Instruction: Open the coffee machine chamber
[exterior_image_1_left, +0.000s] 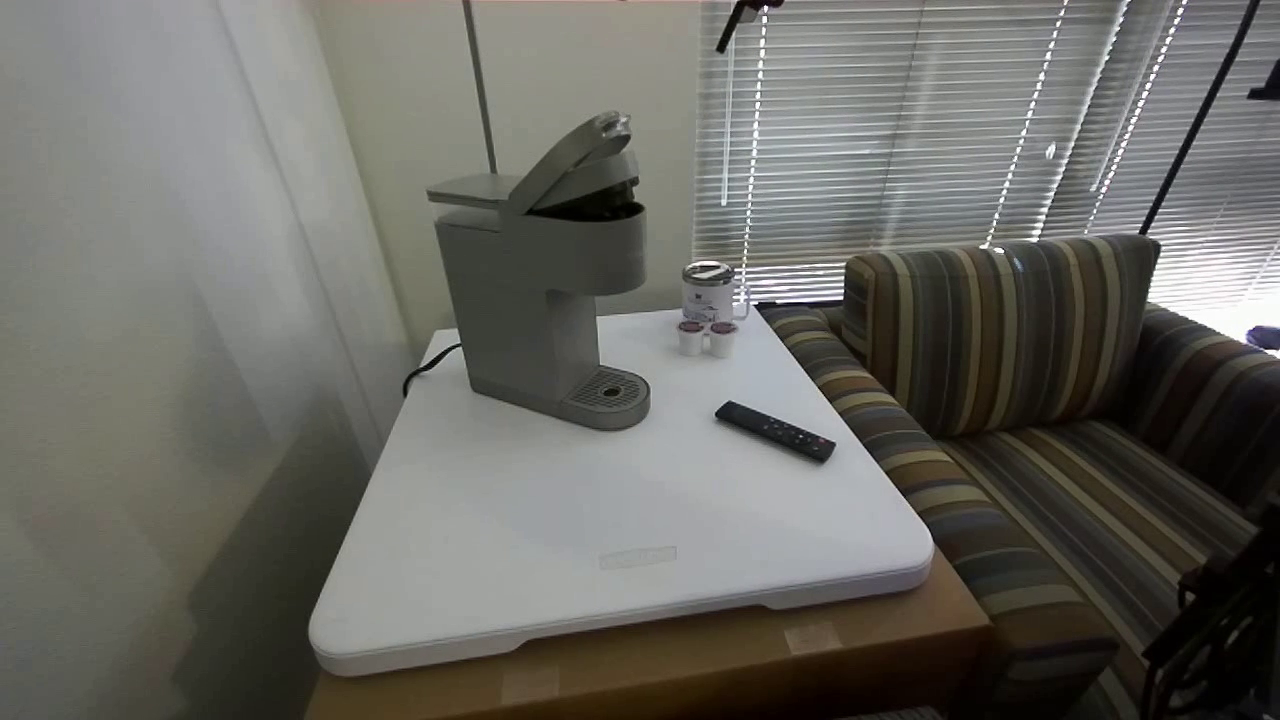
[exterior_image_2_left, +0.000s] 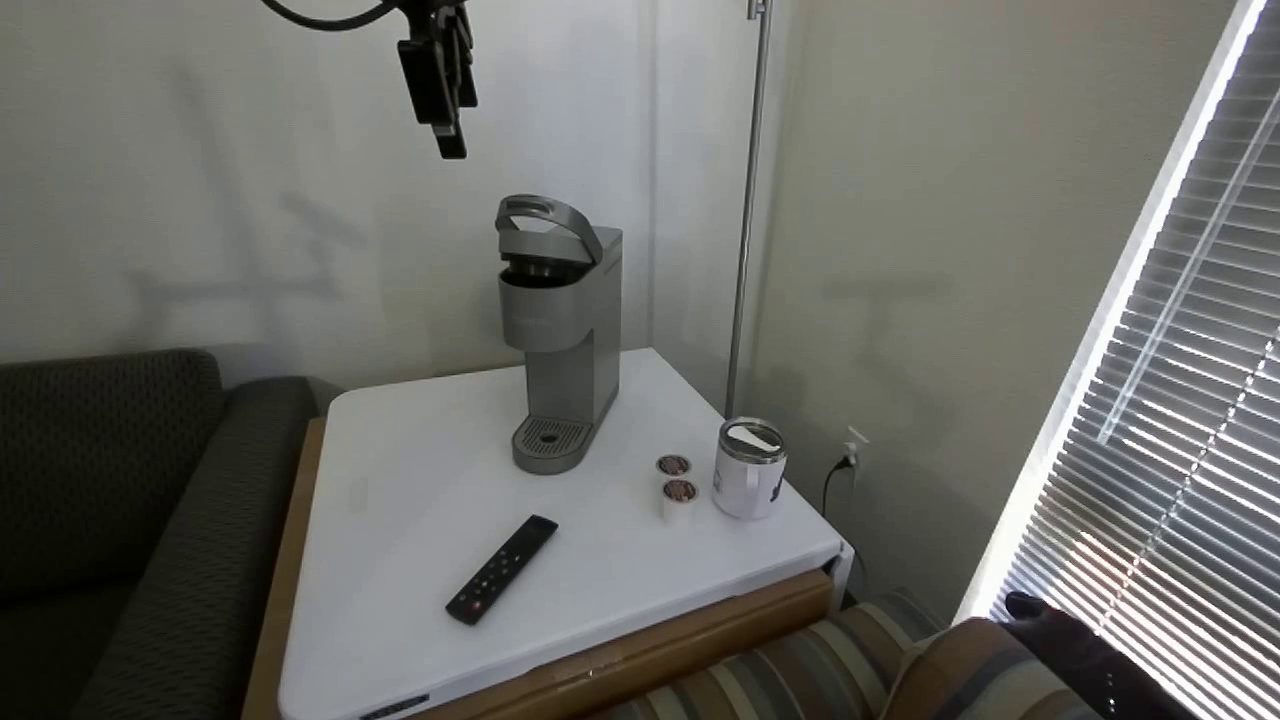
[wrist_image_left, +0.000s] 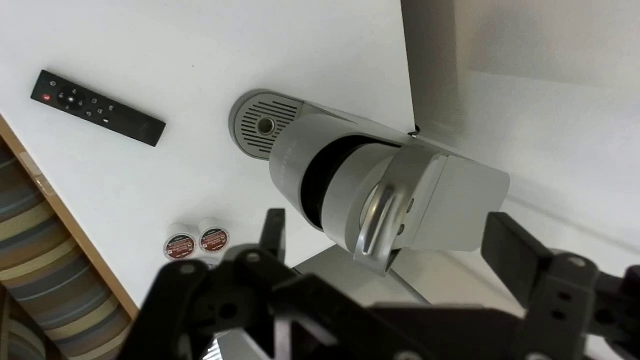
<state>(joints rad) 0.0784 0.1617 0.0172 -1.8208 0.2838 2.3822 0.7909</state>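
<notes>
We locate the coffee machine (exterior_image_1_left: 495, 290) upright on the white table (exterior_image_1_left: 620, 500), its back towards the wall (exterior_image_2_left: 560, 120) and its drip tray (exterior_image_1_left: 592, 391) facing away from it, presumably for front access. The chamber (exterior_image_1_left: 598, 178), at the top of the machine, stands tilted up above a dark gap, so we rate the opening step as done or nearly done. The gripper (wrist_image_left: 387, 222) hangs higher than the machine, apart from it, its fingers (wrist_image_left: 515, 260) spread wide and holding nothing; we infer that this leaves the chamber free. Two pods (exterior_image_2_left: 679, 502) stand just beside the mug (exterior_image_2_left: 745, 482), presumably for loading. The remote (exterior_image_1_left: 775, 432) lies well apart, presumably unneeded.
</notes>
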